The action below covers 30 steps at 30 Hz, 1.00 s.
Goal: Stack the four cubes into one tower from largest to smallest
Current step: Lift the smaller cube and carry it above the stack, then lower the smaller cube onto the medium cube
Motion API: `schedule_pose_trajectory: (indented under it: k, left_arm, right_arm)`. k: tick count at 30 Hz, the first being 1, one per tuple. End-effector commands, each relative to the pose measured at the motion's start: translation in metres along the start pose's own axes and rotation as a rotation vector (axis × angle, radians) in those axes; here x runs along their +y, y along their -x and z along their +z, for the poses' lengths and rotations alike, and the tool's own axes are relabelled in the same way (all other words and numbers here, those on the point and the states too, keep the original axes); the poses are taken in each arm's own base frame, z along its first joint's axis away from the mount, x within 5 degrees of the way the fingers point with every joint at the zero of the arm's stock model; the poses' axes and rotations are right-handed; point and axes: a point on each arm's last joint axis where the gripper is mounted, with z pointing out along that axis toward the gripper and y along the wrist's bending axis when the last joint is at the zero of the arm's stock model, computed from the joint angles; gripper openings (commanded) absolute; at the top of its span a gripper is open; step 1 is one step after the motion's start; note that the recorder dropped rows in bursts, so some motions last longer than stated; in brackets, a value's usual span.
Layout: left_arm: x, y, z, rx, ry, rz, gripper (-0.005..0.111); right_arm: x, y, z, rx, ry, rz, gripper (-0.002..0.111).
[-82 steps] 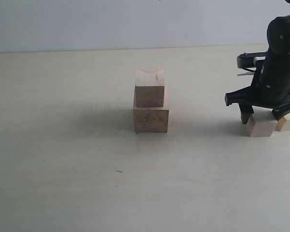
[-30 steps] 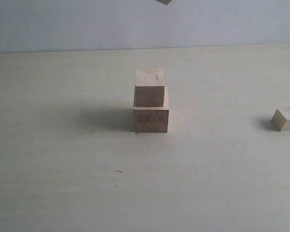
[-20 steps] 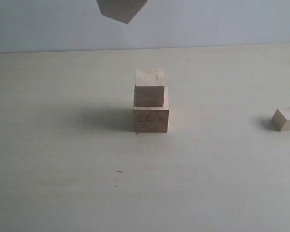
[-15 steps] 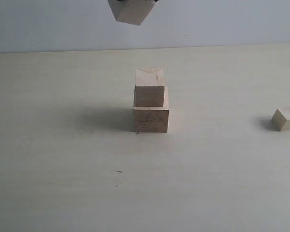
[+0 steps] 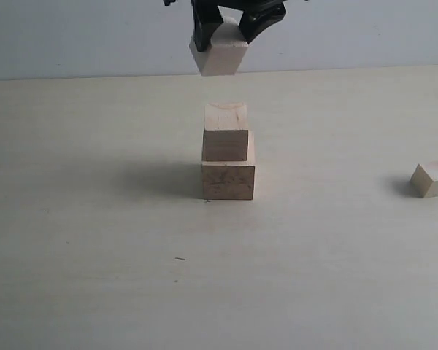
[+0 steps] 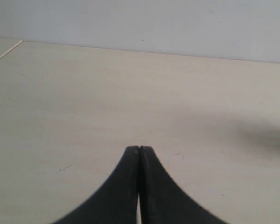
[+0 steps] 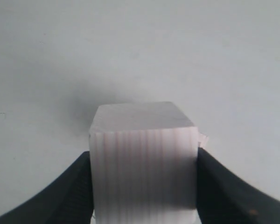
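The right gripper pinches a cube above the two-cube tower in the middle of the tabletop. The smallest cube sits near the right edge. The left gripper is pressed together.

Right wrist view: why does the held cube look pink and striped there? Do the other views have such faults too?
Right wrist view: the held cube is overexposed, with pinkish vertical bands, likely a sensor artefact, not grain. Exterior view: sharp, no banding; the two-cube tower throws a soft shadow toward the picture's left. Left wrist view: clean, only a blurred shadow at one edge beyond the shut left gripper.
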Motion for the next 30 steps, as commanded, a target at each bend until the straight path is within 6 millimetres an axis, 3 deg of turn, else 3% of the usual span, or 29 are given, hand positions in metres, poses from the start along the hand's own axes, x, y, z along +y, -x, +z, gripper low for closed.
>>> schedule_pose_trajectory:
  k: [1, 6, 13, 21, 30]
  left_arm:
    - [0.000, 0.000, 0.000, -0.013, -0.001, -0.010, 0.000]
    - [0.000, 0.000, 0.000, -0.013, -0.001, -0.007, 0.000]
    - [0.000, 0.000, 0.000, -0.013, -0.001, -0.007, 0.000]
    - [0.000, 0.000, 0.000, -0.013, -0.001, -0.009, 0.000]
    - [0.000, 0.000, 0.000, -0.013, -0.001, -0.009, 0.000]
  right_arm:
    - [0.014, -0.002, -0.001, 0.014, 0.098, 0.090, 0.041]
    - [0.010, -0.001, 0.006, -0.004, -0.013, 0.068, 0.032]
    - [0.012, -0.003, 0.005, 0.007, 0.008, 0.098, 0.034]
    - [0.004, -0.023, 0.017, 0.089, -0.026, 0.136, 0.035]
    - [-0.001, -0.022, 0.020, 0.078, -0.084, 0.122, 0.035]
